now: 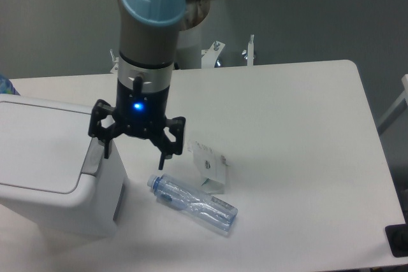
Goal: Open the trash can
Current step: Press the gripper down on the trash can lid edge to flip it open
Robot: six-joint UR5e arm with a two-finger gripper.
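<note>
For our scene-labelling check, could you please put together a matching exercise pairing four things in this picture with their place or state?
Things:
1. trash can
2. bottle
3. carton
4. gripper

Place or state:
A. lying on its side at the front of the table
B. open, empty, hanging by the grey push tab
C. at the left, lid shut
D. small and white, just behind the bottle

Pairs: 1-C, 2-A, 3-D, 4-B

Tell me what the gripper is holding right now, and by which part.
Nothing. The gripper is open and empty, beside the trash can near its grey tab.
</note>
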